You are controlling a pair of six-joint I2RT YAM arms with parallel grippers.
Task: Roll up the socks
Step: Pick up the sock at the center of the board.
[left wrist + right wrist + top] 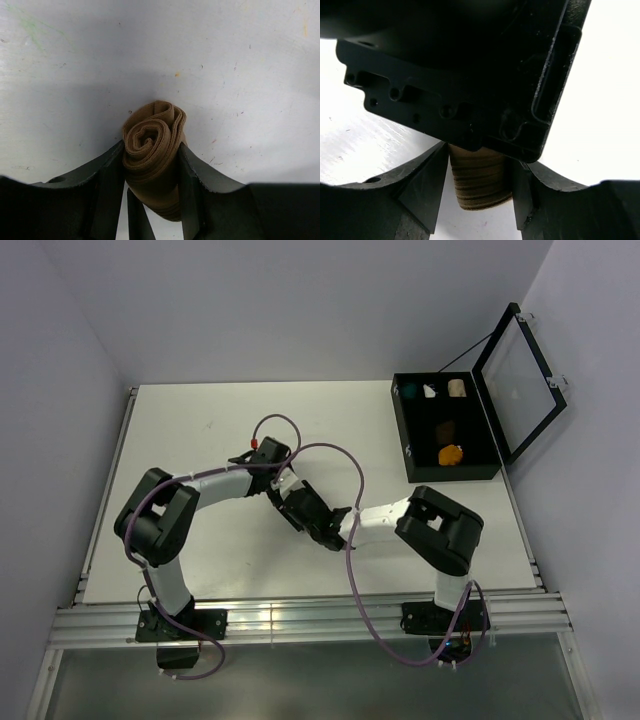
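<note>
- The tan sock (152,142) is rolled into a tight spiral and sits at mid-table, left of the black case (455,474) and nearer the arm bases.
- The left gripper (151,147) is clamped on the roll's sides.
- The right gripper (479,167) has its fingers on either side of the same roll; whether they grip it cannot be told.
- The dark brown sock (445,428) and the mustard-orange sock (451,454) lie inside the case.

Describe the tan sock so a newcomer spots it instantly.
Start at the middle of the white table. There the left gripper pinches the tan sock, wound into a tight spiral. It is the only fabric out on the table; the other pieces sit in the black box at the right rear.
</note>
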